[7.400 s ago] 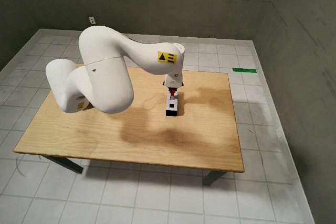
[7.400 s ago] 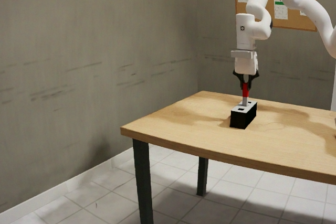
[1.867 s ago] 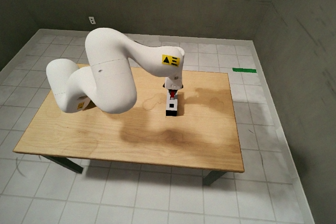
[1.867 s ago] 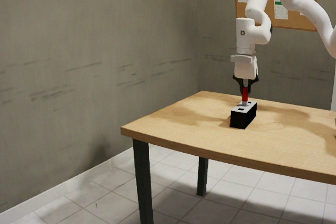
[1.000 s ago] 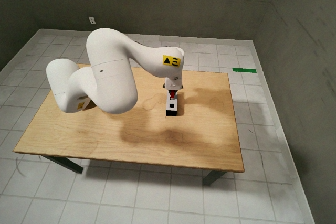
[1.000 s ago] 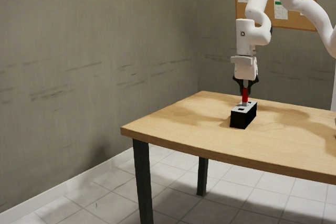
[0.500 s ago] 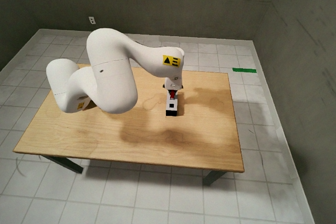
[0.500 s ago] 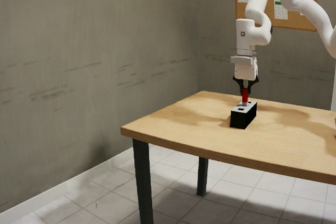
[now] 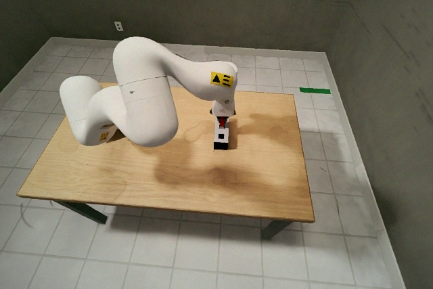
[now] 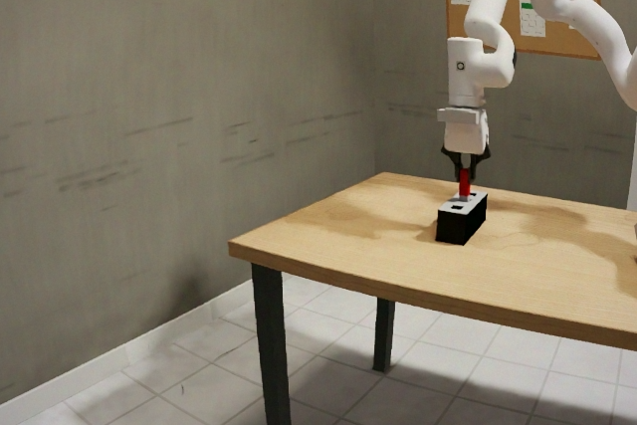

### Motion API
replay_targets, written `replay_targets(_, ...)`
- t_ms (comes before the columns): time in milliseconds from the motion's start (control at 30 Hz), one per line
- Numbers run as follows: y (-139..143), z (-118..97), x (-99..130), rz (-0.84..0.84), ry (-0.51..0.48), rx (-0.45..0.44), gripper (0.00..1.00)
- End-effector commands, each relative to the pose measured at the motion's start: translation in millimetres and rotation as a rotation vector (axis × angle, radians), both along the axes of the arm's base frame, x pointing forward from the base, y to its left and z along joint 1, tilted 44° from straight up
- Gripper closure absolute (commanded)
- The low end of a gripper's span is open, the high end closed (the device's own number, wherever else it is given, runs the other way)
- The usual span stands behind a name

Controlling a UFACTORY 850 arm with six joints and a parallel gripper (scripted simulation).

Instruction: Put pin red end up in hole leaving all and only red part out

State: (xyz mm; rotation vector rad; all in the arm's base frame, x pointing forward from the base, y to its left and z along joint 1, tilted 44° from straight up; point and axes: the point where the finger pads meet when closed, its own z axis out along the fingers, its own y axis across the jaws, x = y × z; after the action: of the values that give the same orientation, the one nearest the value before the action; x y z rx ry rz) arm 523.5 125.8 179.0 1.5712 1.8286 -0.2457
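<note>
1. The slim two-tone pin [image 10: 464,185] has a red upper part and a short pale grey stretch showing just above the block.
2. The rectangular block with black sides and a white top face [image 10: 461,217] lies on the light wooden table [image 10: 359,250], well in from the edges, and serves as the landmark here.
3. The pin stands upright, long axis vertical, red end up, and its lower end enters the block's top at about the middle of its length.
4. The black-fingered gripper [image 10: 464,169] on the white robot arm [image 10: 476,71] hangs straight above the block, its jaws pinching the pin's red top.
5. In the exterior view, the lower red part and the grey band under it show above the block, and one open square hole lies nearer the camera than the pin.
6. In the top view, the arm's wrist [image 9: 222,105] hides the gripper; only a bit of the pin's red [image 9: 222,122] shows at the block's far part, with one dark square hole in the block's white top [image 9: 220,135] on the near side.
7. Only the exterior view shows the cork notice board [image 10: 555,34] on the wall behind the block; only the top view shows the green strip [image 9: 314,91] on the tiled floor beyond the table.
</note>
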Motion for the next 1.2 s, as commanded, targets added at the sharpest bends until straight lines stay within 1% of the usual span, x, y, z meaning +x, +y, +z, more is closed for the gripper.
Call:
replay_targets(0, 0.5, 0.7, 0.4, 0.001, -0.001, 0.001, 1.00)
replay_targets(1167, -0.9, -2.5, 2.7, 0.001, -0.001, 0.001, 1.00)
